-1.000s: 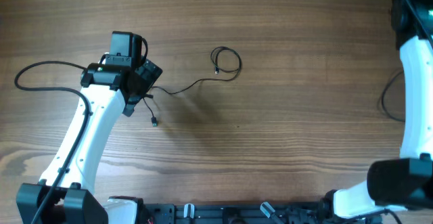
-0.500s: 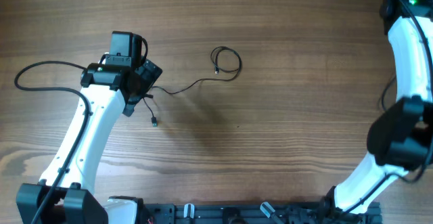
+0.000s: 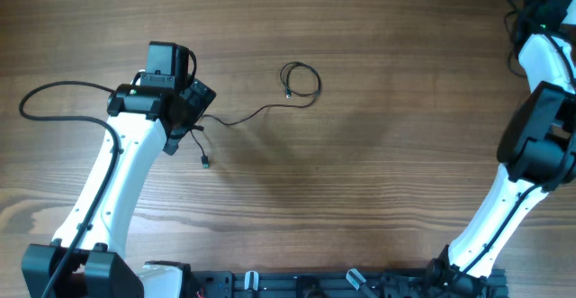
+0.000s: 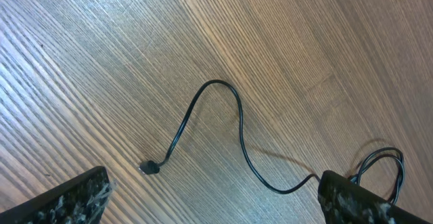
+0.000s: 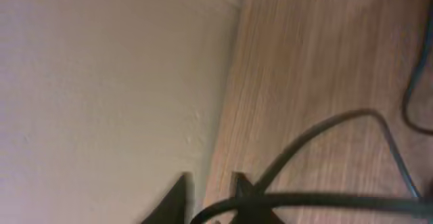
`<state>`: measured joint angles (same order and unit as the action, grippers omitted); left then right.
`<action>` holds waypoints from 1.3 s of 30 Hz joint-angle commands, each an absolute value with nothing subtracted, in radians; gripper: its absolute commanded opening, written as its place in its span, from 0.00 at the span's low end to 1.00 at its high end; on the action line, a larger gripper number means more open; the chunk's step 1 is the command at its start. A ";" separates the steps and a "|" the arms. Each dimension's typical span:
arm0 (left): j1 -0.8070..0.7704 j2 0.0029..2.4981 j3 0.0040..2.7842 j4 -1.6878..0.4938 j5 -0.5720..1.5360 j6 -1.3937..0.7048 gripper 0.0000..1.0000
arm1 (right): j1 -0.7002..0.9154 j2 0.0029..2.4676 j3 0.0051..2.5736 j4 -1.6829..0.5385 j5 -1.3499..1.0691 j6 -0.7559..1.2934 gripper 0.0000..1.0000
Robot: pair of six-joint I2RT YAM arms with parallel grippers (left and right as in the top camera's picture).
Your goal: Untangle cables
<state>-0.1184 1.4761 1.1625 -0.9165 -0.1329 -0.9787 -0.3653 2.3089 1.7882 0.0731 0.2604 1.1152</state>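
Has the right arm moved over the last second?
Yes. The right arm has folded back: its elbow went from the near edge of the table toward its far right corner.

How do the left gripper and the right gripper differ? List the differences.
The left gripper has fingers spread wide; the right gripper has fingertips close together. The left gripper is over a thin black cable; the right gripper is at the edge of the table, by a wall. Both have black fingers.
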 commanded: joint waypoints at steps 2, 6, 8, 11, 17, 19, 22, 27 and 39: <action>-0.115 1.469 1.171 -0.917 -0.139 -0.977 1.00 | -0.372 2.320 1.791 0.022 0.239 1.046 1.00; -0.115 1.469 1.171 -0.917 -0.139 -0.977 1.00 | -0.380 2.310 1.792 -0.070 0.226 1.017 1.00; -0.115 1.469 1.171 -0.917 -0.139 -0.977 1.00 | -0.380 2.283 1.792 -0.088 0.158 0.915 1.00; -0.115 1.469 1.171 -0.917 -0.139 -0.977 1.00 | -0.378 2.204 1.792 -0.163 -0.042 0.753 1.00; -0.115 1.469 1.171 -0.917 -0.139 -0.977 1.00 | -0.271 2.135 1.791 -0.418 -0.562 0.482 0.99; -0.115 1.469 1.171 -0.917 -0.139 -0.977 1.00 | -0.167 2.136 1.791 -0.556 -0.627 0.337 0.96; -0.115 1.469 1.171 -0.917 -0.139 -0.977 1.00 | -0.022 2.136 1.787 -0.677 -0.618 0.150 0.94; -0.115 1.469 1.171 -0.917 -0.139 -0.977 1.00 | 0.274 2.148 1.749 -0.704 -0.418 -0.173 0.94; -0.115 1.469 1.171 -0.917 -0.139 -0.977 1.00 | 0.536 2.157 1.628 -0.628 -0.548 -0.503 0.91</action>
<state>-0.1184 1.4765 1.1625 -0.9165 -0.1329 -0.9787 0.5117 2.1429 1.6794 -0.6662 -0.4778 -0.3664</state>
